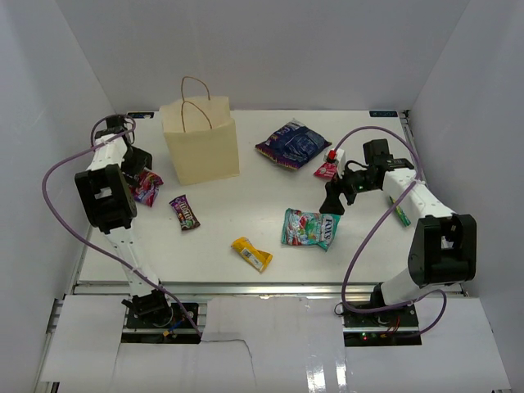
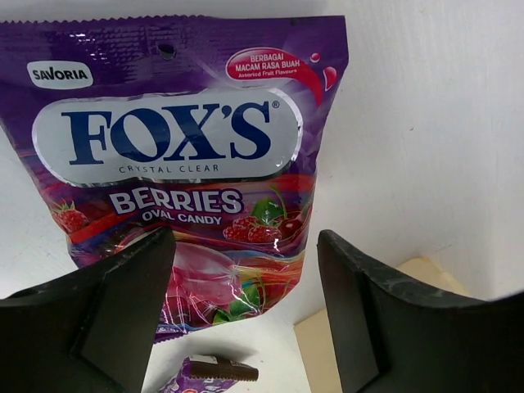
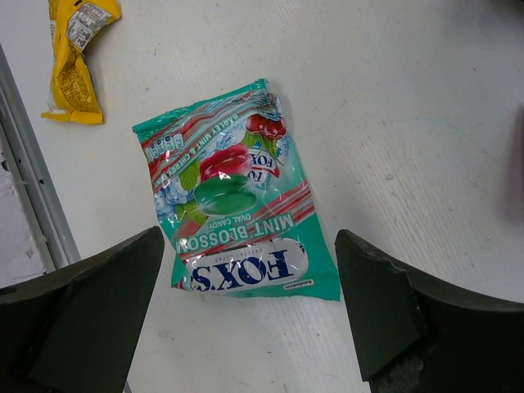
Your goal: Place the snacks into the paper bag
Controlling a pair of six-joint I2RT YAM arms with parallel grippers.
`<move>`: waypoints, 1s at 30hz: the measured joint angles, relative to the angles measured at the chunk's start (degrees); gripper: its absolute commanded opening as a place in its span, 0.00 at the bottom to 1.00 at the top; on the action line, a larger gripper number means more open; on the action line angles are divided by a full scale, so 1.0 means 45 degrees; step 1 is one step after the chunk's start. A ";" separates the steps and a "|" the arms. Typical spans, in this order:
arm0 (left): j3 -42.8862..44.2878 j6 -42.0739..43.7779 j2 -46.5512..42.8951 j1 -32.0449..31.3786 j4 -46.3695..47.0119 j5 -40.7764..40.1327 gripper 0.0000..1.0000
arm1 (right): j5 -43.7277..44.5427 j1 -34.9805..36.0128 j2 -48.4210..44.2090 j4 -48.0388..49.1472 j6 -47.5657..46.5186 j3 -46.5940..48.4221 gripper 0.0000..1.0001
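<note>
From the left wrist, the purple foil Fox's Berries candy bag (image 2: 176, 147) runs off the left edge, and its lower corner sits behind the left hand (image 2: 246, 241). Beneath it only one end of a dark purple bar (image 2: 214, 370) shows; the bottom edge cuts the rest. From above, the thin green-yellow packet (image 1: 399, 214) lies partly under the right arm (image 1: 422, 201), its print too small to read, and the inside of the upright cream-tan paper carrier bag (image 1: 201, 139) is hidden. From the right wrist, the crumpled yellow bar (image 3: 75, 65) is cut by the top edge; a dark blur (image 3: 517, 155) at the right edge cannot be identified.
</note>
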 measured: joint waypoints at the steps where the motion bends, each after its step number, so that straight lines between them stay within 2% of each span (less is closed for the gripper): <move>1: 0.0107 0.0049 0.0087 0.0000 -0.0087 0.0000 0.79 | 0.0005 0.0000 0.0019 -0.0005 0.0000 0.0029 0.91; 7: 0.0627 0.0471 0.0627 0.0000 -0.0418 -0.0102 0.66 | -0.0005 0.0000 0.0321 -0.0005 0.0005 0.0189 0.91; 8: 0.0617 0.0520 0.0627 0.0000 -0.0432 -0.0146 0.56 | -0.0010 0.0000 0.0408 -0.0019 0.0010 0.0233 0.91; 11: 0.0486 0.0699 0.0597 0.0000 -0.0418 -0.0379 0.46 | -0.0010 0.0000 0.0627 -0.0019 0.0029 0.0355 0.91; 12: 0.0393 0.0758 0.0539 0.0000 -0.0374 -0.0461 0.37 | -0.0015 0.0000 0.0651 -0.0019 0.0034 0.0393 0.91; 14: 0.0219 0.0874 0.0384 0.0000 -0.0316 -0.0583 0.27 | -0.0024 0.0000 0.0665 -0.0019 0.0044 0.0442 0.92; 15: 0.0146 0.0952 0.0316 -0.0005 -0.0282 -0.0612 0.16 | -0.0049 0.0000 0.0665 -0.0019 0.0044 0.0452 0.92; 18: -0.0194 0.1180 -0.0024 -0.0005 -0.0146 -0.0646 0.00 | -0.0053 0.0000 0.0665 -0.0019 0.0049 0.0461 0.92; 24: -0.2399 0.1501 -0.2409 -0.0005 0.0544 -0.0350 0.00 | -0.0058 -0.0005 0.0665 -0.0019 0.0087 0.0461 0.92; 30: -0.4454 0.1923 -0.6824 0.0005 0.3123 0.0636 0.00 | -0.0063 -0.0015 0.0661 -0.0034 0.0087 0.0495 0.92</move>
